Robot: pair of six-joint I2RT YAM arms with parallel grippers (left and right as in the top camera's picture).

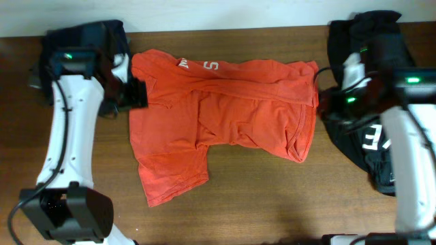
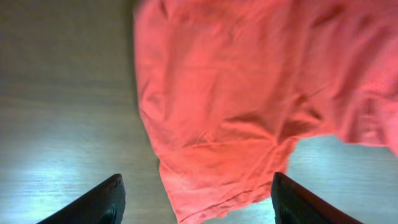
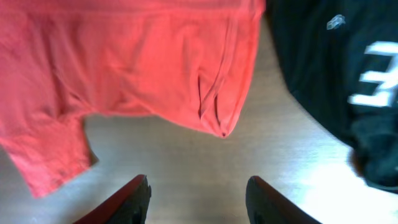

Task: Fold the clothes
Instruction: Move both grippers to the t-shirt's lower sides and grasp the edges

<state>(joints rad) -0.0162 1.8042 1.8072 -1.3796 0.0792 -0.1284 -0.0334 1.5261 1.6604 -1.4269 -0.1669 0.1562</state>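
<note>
The clothes, a red-orange T-shirt with white lettering near its top edge, lie partly folded and wrinkled in the middle of the table. My left gripper hovers at the shirt's left edge. In the left wrist view it stands open, with a hemmed corner of the shirt lying below, between the fingers, which are not closed on it. My right gripper is at the shirt's right edge. Seen from the right wrist, it is open over bare wood, just short of the shirt's corner.
A black garment with white letters lies under the right arm at the table's right side and shows in the right wrist view too. A dark pile sits at the back left behind the left arm. Bare wooden table runs along the front.
</note>
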